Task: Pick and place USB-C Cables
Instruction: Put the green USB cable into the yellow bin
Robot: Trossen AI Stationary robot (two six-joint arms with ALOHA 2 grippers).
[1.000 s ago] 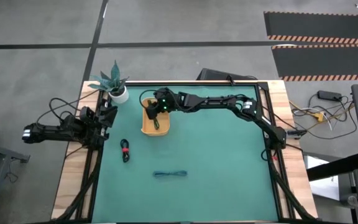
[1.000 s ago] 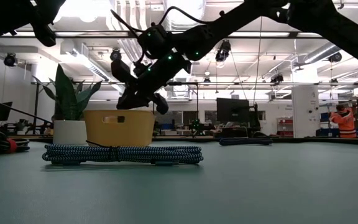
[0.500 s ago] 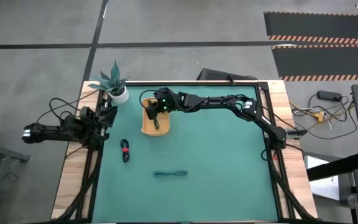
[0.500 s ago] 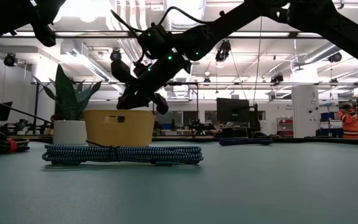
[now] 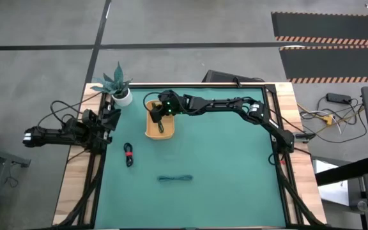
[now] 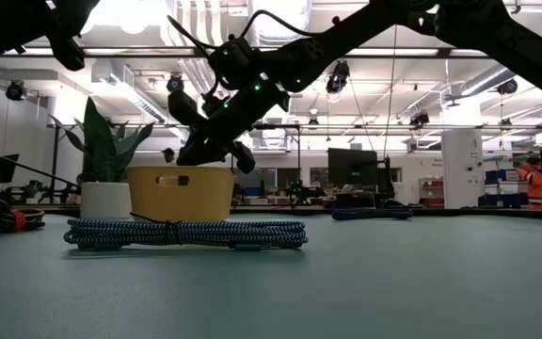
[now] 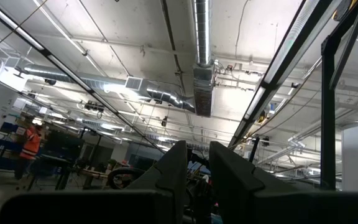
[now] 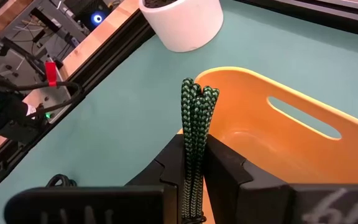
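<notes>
My right gripper (image 5: 159, 117) (image 8: 194, 177) hovers over the yellow tray (image 5: 151, 131) (image 8: 303, 140) and is shut on the dark green cable (image 8: 196, 118). In the low view it hangs just above the tray's rim (image 6: 182, 171). The teal-blue cable (image 5: 174, 179) (image 6: 184, 233) lies flat on the mat near the front. The black-and-red cable (image 5: 128, 154) lies left of it. A blue bundle (image 6: 373, 214) rests farther back in the low view. My left gripper (image 5: 110, 118) (image 7: 197, 177) waits at the table's left edge, slightly open, pointing up. My right gripper pinches the dark green cable bundle between its two fingers (image 8: 225, 171), several strands together. The bundle lies along the fingers, and its looped end (image 8: 197, 93) sticks out past the fingertips above the tray's rim. The fingers slant down from the table's right.
A white pot with a plant (image 5: 121, 94) (image 6: 106, 200) (image 8: 182, 22) stands just left of the tray at the far left corner. Black frame rails (image 5: 94, 169) line the mat's edges. Open green mat (image 5: 229, 166) spreads across the middle and right.
</notes>
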